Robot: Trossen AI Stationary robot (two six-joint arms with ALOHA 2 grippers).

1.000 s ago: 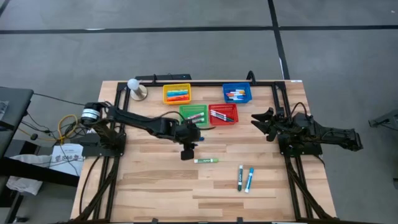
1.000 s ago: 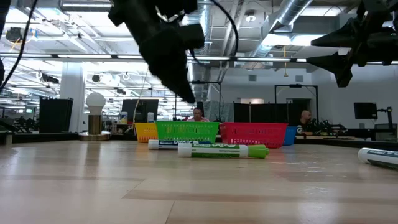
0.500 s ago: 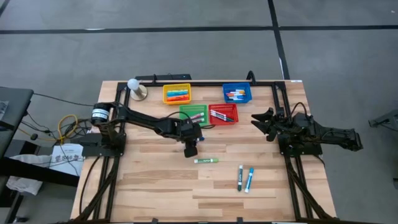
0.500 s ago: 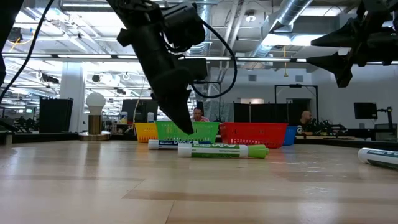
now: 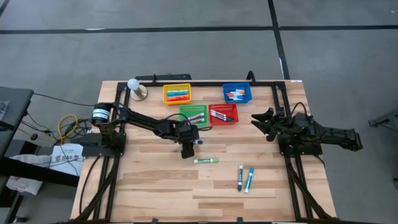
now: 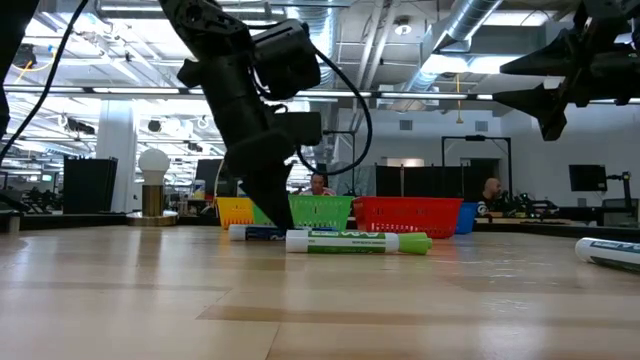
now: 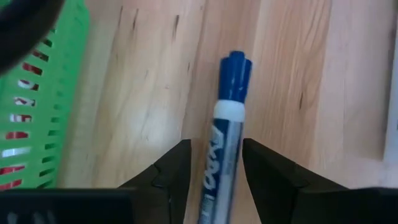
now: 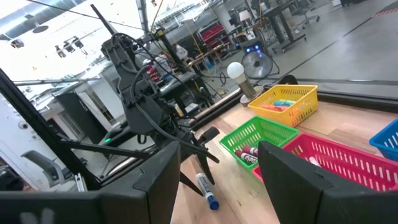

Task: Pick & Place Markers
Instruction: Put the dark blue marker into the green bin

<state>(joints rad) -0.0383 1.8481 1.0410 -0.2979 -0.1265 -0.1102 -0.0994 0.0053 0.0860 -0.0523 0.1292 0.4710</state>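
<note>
Tabletop (image 5: 155,186): left tool (image 7: 214,165) (fingers parted) straddles blue marker (image 7: 227,134).

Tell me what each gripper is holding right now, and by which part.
Nothing is held for certain. The left gripper straddles the blue marker lying on the table, fingers either side of its white barrel below the cap. The right gripper hangs open and empty.

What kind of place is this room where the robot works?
Probably a robotics lab or workshop: exposed ceiling ducts, more dark equipment frames behind the wooden table, and people seated at monitors in the background.
</note>
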